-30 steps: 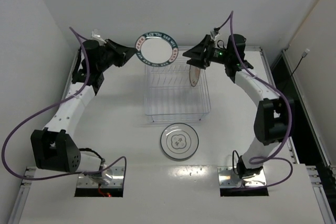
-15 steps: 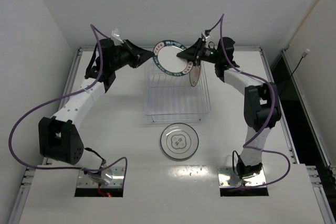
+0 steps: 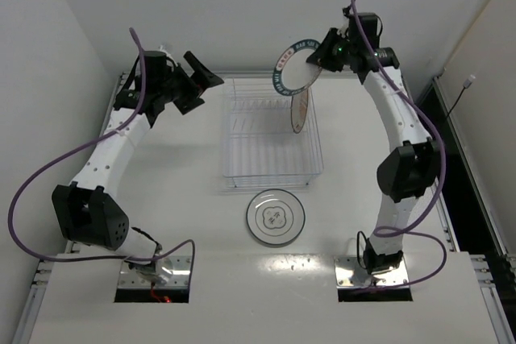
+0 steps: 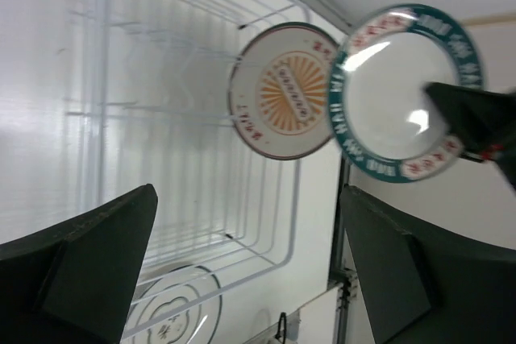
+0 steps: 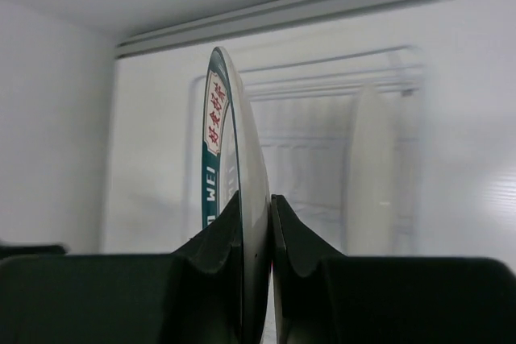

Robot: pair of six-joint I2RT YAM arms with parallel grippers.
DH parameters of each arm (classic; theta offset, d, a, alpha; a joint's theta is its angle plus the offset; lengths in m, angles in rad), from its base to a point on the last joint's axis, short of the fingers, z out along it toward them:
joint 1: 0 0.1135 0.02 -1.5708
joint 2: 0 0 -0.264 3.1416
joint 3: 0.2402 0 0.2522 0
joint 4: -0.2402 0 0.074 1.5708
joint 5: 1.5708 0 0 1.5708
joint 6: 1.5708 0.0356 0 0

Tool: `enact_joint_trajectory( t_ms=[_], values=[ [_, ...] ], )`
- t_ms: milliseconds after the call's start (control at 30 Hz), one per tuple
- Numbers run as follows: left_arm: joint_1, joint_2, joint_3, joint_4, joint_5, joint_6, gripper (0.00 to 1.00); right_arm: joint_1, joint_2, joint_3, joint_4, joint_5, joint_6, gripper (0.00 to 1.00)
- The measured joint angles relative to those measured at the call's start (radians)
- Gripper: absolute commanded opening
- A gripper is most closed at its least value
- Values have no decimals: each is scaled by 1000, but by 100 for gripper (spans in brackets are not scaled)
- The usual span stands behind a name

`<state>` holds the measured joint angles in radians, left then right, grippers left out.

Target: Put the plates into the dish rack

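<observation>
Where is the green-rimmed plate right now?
In the overhead view the green-rimmed plate hangs just right of centre, pinched by the right gripper, just above the orange plate standing in the dish rack.

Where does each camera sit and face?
Top: high behind, looking down on the white wire rack; left arm and right arm show.
Left wrist: rides the left arm, faces the teal-rimmed white plate; open left hand shows.
Right wrist: rides the right arm, looks along that plate's edge, pinched in the right hand.
All share that plate.
</observation>
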<state>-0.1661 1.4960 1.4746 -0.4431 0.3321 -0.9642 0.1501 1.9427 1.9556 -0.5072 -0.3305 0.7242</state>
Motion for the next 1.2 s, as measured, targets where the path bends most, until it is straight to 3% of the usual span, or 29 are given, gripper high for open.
enact_joint_trajectory(
  t_ms=[167,333,1200],
  values=[
    [9,-17,-22,-89,-42,33,96,42,42,233,-263,329,-211,0],
    [9,-17,-26,-125,-58,48,97,82,114,311,-355,509,-315,0],
    [11,-17,-26,-208,-51,89,97,266,259,367,-429,747,-432,0]
  ],
)
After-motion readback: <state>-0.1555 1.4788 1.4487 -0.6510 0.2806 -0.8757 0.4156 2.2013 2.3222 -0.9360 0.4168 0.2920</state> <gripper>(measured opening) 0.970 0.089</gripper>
